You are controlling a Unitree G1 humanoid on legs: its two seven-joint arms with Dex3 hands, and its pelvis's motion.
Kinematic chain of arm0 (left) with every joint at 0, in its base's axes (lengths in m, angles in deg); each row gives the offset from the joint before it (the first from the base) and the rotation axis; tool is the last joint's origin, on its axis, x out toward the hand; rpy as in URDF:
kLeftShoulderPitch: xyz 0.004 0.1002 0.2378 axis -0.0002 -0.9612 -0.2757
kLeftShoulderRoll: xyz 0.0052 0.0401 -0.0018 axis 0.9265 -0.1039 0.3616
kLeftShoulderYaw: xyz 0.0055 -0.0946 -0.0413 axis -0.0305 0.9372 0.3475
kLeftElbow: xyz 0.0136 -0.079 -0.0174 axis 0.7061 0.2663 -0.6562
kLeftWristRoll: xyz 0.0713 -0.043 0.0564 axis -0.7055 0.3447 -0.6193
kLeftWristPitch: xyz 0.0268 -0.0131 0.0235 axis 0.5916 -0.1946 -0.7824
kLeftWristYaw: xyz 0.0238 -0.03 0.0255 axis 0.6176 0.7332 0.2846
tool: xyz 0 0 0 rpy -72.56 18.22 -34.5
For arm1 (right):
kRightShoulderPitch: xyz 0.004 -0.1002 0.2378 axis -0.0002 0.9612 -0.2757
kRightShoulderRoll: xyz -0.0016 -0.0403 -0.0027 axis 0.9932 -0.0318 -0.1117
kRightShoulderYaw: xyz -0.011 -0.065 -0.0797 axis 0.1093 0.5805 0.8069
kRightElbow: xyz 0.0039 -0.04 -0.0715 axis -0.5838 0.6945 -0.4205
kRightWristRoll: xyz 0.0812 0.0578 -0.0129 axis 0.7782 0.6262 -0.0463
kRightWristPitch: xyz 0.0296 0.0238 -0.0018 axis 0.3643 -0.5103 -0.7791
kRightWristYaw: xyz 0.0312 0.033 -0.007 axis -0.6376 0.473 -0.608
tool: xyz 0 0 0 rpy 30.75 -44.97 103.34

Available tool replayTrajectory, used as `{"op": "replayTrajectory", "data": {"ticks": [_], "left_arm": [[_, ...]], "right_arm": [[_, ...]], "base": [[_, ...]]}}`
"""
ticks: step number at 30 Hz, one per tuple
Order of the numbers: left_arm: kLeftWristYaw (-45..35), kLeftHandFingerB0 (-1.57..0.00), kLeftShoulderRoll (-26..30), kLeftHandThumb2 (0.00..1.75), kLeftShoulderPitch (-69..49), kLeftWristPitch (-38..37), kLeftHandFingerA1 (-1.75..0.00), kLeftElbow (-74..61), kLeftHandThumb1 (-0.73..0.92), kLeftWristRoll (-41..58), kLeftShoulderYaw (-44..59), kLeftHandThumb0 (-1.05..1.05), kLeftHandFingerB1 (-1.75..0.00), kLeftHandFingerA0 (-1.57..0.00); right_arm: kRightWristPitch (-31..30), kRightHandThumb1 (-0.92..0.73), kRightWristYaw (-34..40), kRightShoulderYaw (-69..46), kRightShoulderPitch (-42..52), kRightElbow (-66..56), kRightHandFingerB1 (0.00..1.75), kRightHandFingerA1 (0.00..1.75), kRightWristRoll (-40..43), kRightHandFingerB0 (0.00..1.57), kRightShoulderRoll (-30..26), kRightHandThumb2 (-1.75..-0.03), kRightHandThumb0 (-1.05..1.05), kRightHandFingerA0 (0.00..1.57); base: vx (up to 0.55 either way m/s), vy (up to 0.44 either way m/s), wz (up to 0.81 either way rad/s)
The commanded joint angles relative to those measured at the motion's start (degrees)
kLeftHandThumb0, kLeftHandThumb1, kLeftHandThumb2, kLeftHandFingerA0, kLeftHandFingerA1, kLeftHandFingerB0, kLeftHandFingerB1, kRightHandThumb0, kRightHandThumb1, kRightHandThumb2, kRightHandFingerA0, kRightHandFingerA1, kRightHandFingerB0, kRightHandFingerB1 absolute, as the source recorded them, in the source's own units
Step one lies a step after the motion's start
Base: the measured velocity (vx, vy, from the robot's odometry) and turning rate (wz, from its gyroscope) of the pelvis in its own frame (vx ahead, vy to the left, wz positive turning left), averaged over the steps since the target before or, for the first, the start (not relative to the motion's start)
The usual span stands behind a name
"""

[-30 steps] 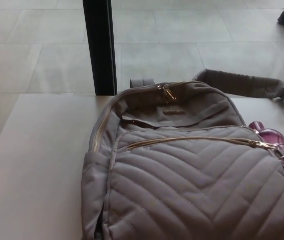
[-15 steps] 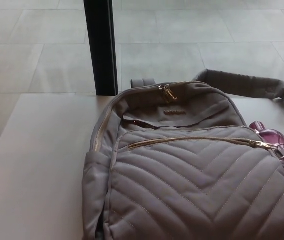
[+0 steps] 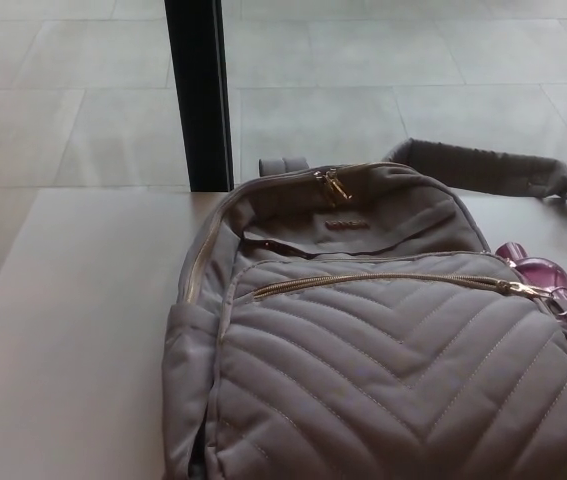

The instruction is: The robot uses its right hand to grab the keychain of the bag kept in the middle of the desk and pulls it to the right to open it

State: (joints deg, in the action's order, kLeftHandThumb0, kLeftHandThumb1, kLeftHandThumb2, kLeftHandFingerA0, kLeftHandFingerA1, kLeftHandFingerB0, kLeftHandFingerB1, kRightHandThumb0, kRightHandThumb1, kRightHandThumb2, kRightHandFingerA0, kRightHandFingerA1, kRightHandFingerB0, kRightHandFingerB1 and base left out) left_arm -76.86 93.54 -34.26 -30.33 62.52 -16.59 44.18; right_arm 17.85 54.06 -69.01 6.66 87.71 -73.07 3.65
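You had no robot hand in view, so its state couldn't be told; the bag (image 3: pixel 383 340) lay mid-tabletop (image 3: pixel 73 340), its keychain (image 3: pixel 548 293) at three o'clock, zipper (image 3: pixel 383 281) looking closed.

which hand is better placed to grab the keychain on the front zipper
Right, as a judgement: neither hand is in view, but the keychain hangs at the right end of the front zipper of the backpack, near the picture's right edge, the robot's right side.
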Motion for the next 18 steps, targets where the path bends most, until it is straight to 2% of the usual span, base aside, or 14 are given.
{"op": "replayTrajectory", "data": {"ticks": [1,2,3,4,5,6,7,8,9,10,13,15,17,18], "left_arm": [[1.61,-0.1,1.22,0.73,-0.01,0.32,-0.44,0.51,0.92,-1.52,-1.07,-0.78,-0.24,-0.34],[1.47,-0.06,1.16,1.11,-0.13,-0.05,-0.55,0.51,0.76,-1.42,-1.08,-0.77,-0.34,-0.28],[0.85,-0.11,1.16,0.71,-0.04,0.3,-0.45,0.63,0.92,-0.89,-0.7,-0.79,-0.25,-0.31],[1.49,-0.07,0.86,1.09,0.07,0.63,-0.55,0.5,0.75,-0.41,-0.24,-0.8,-0.37,-0.26],[1.31,-0.06,0.86,1.09,-0.1,0.43,-0.54,0.5,0.75,-0.47,-0.26,-0.78,-0.37,-0.26],[2.18,-0.07,0.79,1.08,-0.04,0.41,-0.54,0.49,0.74,-0.77,-0.44,-0.79,-0.37,-0.28],[2.61,-0.07,0.78,1.06,-0.02,0.41,-0.55,0.42,0.72,-0.92,-0.53,-0.77,-0.4,-0.27],[2.63,-0.07,0.79,1.06,-0.07,0.35,-0.55,0.3,0.72,-0.9,-0.52,-0.77,-0.4,-0.27],[3.05,-0.12,0.87,1.0,0.2,0.6,-0.56,0.72,0.67,-0.9,-0.43,-0.67,-0.46,-0.28],[4.06,-0.25,0.81,0.64,0.4,0.51,-0.5,1.08,0.82,-1.04,-0.42,-0.62,-0.34,-0.38],[4.15,-0.33,0.7,0.63,0.37,-0.53,-0.52,1.49,0.78,-0.88,-0.2,-0.56,-0.37,-0.36],[4.51,-0.38,0.8,0.62,0.83,-0.38,-0.48,2.4,0.74,-1.0,-0.17,-0.51,-0.37,-0.35],[4.81,-0.36,0.87,0.6,0.95,-0.5,-0.5,2.69,0.71,-1.34,-0.45,-0.52,-0.37,-0.37],[5.21,-0.37,0.89,0.61,0.94,-0.66,-0.51,2.65,0.71,-1.67,-0.76,-0.51,-0.38,-0.4]], "right_arm": [[1.72,-0.65,-0.13,1.25,0.3,0.33,0.41,0.71,2.19,0.28,-1.68,-0.59,-0.6,0.53],[1.96,-0.64,-0.55,1.46,0.3,0.56,0.41,0.72,2.51,0.28,-1.79,-0.59,-0.6,0.48],[2.37,-0.65,-0.58,1.83,0.68,0.22,0.41,0.73,2.41,0.29,-1.84,-0.6,-0.6,0.48],[2.3,-0.65,-0.1,2.23,0.57,0.48,0.39,0.71,2.27,0.3,-1.94,-0.6,-0.61,0.45],[2.61,-0.65,0.26,2.7,0.66,0.6,0.39,0.7,2.12,0.31,-2.04,-0.6,-0.6,0.43],[2.83,-0.52,0.2,2.93,0.66,0.75,0.5,0.71,2.19,0.27,-2.1,-0.89,-0.64,0.43],[3.1,-0.65,0.21,3.24,0.79,0.66,0.41,0.7,2.23,0.35,-2.16,-0.6,-0.61,0.41],[3.42,-0.65,0.26,3.61,1.0,0.39,0.41,0.7,2.32,0.35,-2.22,-0.6,-0.61,0.41],[3.14,-0.65,0.18,3.81,1.15,0.05,0.4,0.7,2.49,0.4,-2.26,-0.6,-0.59,0.43],[3.08,-0.65,0.28,4.08,1.28,-0.2,0.4,0.71,2.64,0.43,-2.27,-0.6,-0.58,0.44],[3.14,-0.65,0.83,4.77,1.04,0.12,0.38,0.7,2.64,0.46,-2.37,-0.6,-0.55,0.47],[3.25,-0.64,1.05,5.08,1.09,0.11,0.38,0.67,2.91,0.49,-2.28,-0.6,-0.54,0.45],[3.55,-0.64,0.97,5.23,1.29,-0.08,0.39,0.69,3.18,0.49,-2.18,-0.59,-0.55,0.43],[3.95,-0.63,0.72,5.26,1.44,-0.11,0.4,0.69,3.35,0.48,-2.07,-0.59,-0.55,0.47]], "base": [[0.0,0.0,0.0],[0.0,0.0,0.0],[0.0,0.0,0.0],[0.0,0.0,0.0],[0.0,0.0,0.0],[0.0,0.0,0.0],[0.0,0.0,0.0],[0.0,0.0,0.0],[0.0,0.0,0.0],[0.0,0.0,0.0],[0.0,0.0,0.0],[0.0,0.0,0.0],[0.0,0.0,0.0],[0.0,0.0,0.0]]}}
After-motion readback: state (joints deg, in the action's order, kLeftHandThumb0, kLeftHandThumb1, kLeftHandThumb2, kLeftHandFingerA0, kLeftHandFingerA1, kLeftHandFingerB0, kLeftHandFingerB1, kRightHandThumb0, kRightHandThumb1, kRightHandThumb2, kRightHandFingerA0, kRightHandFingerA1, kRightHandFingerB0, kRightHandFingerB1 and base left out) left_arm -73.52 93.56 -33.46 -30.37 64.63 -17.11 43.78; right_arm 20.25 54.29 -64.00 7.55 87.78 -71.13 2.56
